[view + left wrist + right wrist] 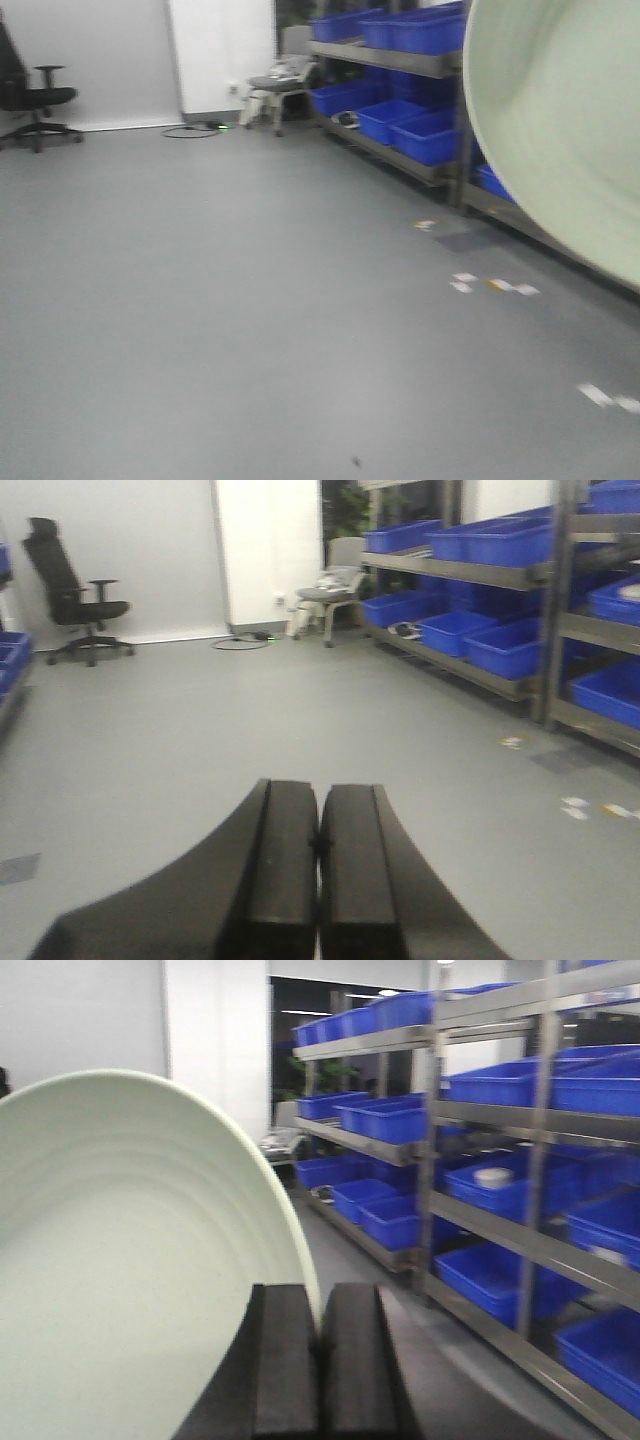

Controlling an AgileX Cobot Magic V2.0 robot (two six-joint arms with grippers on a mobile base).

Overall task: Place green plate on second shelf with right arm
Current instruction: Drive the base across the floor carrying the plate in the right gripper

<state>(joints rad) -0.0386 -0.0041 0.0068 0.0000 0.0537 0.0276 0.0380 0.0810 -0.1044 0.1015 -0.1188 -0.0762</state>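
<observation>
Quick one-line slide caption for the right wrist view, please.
The right gripper clamps the green plate by its rim, held on edge, beside metal shelves stocked with blue bins.

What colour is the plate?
Pale sage green, with faint concentric rings; the plate shows best in the right wrist view.

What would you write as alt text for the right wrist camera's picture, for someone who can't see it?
A pale green plate, standing on edge, fills the left half of the view, its rim pinched between the two black fingers of the right gripper at the bottom. Behind and to the right stand metal shelves lined with blue bins.
</observation>
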